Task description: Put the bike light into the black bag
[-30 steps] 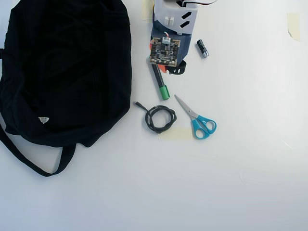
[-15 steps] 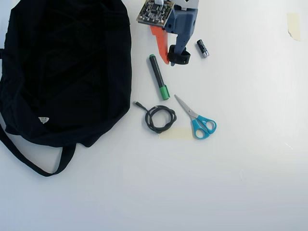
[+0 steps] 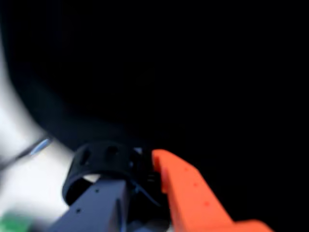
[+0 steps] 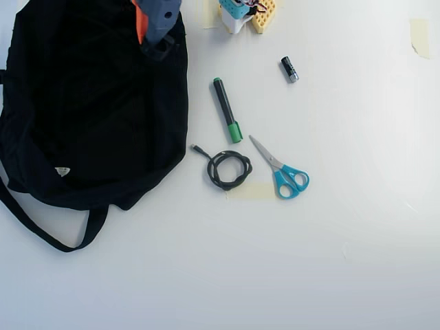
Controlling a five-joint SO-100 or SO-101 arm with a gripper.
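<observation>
The black bag (image 4: 89,103) lies spread over the left of the table in the overhead view, with its strap looping at the lower left. It fills the dark background of the wrist view (image 3: 203,72). My gripper (image 4: 152,42) hangs over the bag's upper right part, near its edge. It is shut on the bike light (image 3: 99,162), whose black ring strap sticks out left of the orange finger (image 3: 188,188) and above the grey-blue finger (image 3: 96,203). From overhead the bike light (image 4: 163,49) hardly stands out against the dark fabric.
On the white table right of the bag lie a green-capped marker (image 4: 226,110), a coiled black cable (image 4: 229,170), blue-handled scissors (image 4: 282,168) and a short black cylinder (image 4: 289,69). The arm's base (image 4: 244,12) stands at the top edge. Tape patches (image 4: 419,34) mark the table.
My gripper lifted the bike light from beside the marker and swung left with it; it now hangs over the bag's upper right part. The other items have not moved.
</observation>
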